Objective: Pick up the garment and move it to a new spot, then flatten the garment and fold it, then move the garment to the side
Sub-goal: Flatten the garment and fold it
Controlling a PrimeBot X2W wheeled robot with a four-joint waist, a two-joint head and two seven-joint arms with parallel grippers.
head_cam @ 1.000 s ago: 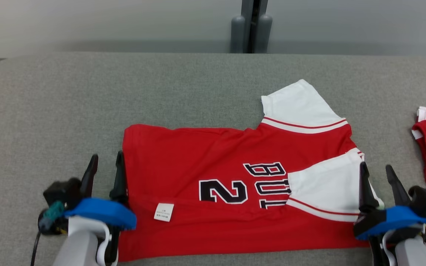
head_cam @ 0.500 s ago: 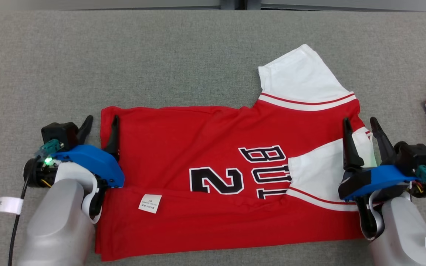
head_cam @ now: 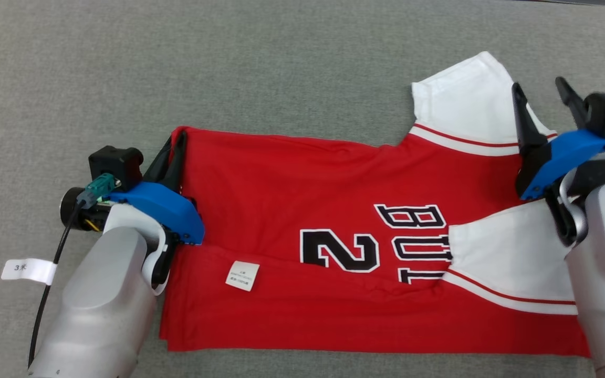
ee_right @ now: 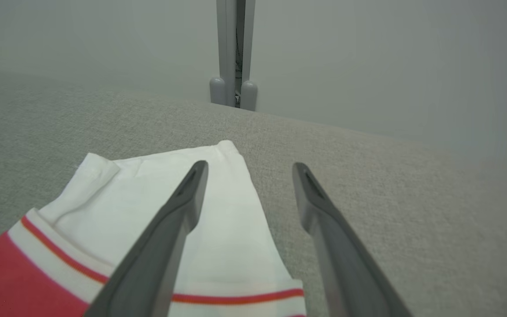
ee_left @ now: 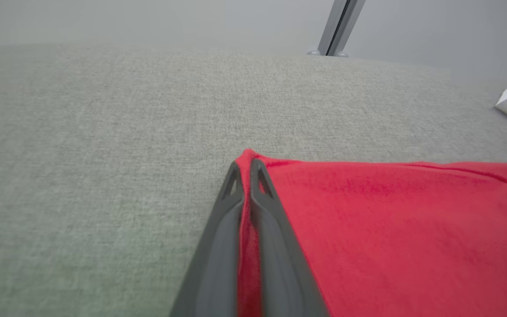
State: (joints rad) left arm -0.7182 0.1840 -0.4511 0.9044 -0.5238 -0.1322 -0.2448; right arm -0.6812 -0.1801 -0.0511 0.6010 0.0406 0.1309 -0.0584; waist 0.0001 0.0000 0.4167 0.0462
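garment point(head_cam: 302, 210): red jersey, partly folded, flat on grey table point(head_cam: 124, 63), centre to 4 o'clock in head view | left gripper point(head_cam: 175, 140): 9 o'clock, fingers clenched on garment's far corner | right gripper point(head_cam: 538, 85): 2 o'clock, fingers spread, released, over white sleeve point(head_cam: 465, 100) edge

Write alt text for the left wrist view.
The left end effector is shut on the corner of a red garment, cloth pinched between its two dark fingers. The garment lies on a grey fabric surface.
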